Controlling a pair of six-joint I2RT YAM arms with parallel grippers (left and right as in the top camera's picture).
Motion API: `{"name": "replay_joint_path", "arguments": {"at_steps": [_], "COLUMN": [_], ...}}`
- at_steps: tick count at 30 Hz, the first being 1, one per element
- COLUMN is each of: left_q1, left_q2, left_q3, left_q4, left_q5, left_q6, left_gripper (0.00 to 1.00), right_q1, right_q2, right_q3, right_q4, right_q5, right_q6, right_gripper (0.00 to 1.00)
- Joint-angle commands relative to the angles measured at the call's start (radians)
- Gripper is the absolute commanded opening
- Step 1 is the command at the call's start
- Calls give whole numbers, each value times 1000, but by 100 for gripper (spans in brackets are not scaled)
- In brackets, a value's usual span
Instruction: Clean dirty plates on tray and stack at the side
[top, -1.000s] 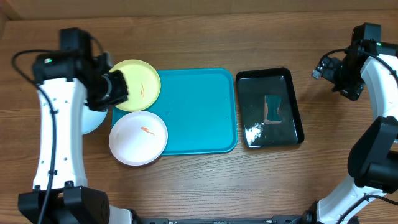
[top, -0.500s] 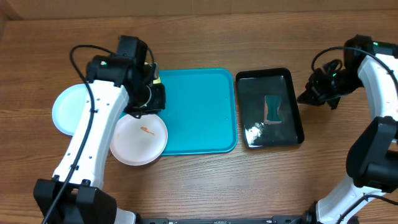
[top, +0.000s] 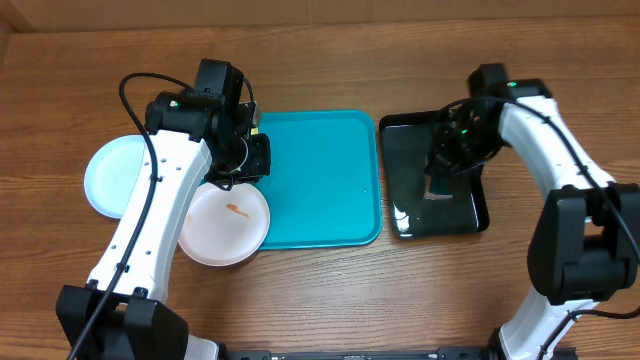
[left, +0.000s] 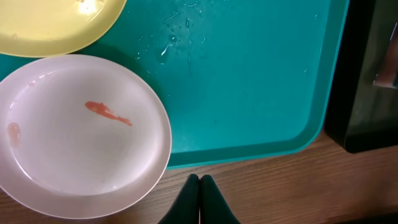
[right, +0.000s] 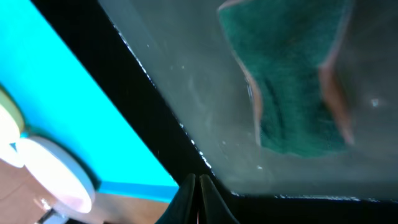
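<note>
Left, right jaws clenched; white plate (left: 81, 140) over tray (left: 249, 93) corner rim, tray floor open.

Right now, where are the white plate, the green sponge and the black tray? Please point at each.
white plate (left: 74, 146), left wrist view, bare middle of its floor.
green sponge (right: 292, 87), right wrist view, middle of its face.
black tray (top: 406, 165), overhead view, bare left part of its floor.
</note>
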Motion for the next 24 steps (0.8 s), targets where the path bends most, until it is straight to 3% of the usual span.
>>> {"name": "replay_joint_path", "arguments": {"at_steps": [1, 12, 24], "left_q1": [-7, -7, -7], "left_q2": [-3, -3, -3], "left_q3": [-11, -11, -11], "left_q4": [0, 5, 5], "left_q5": [-9, -9, -9], "left_q6": [-11, -14, -14], "left_gripper": [4, 4, 4], "right_q1": [35, 103, 109], "right_q2": [-12, -12, -12], "right_q3": [-45, -135, -176], "right_q4": [67, 269, 330], "right_q5": [37, 37, 32], "right_q6": [96, 121, 142], "right_gripper": [4, 4, 4]}}
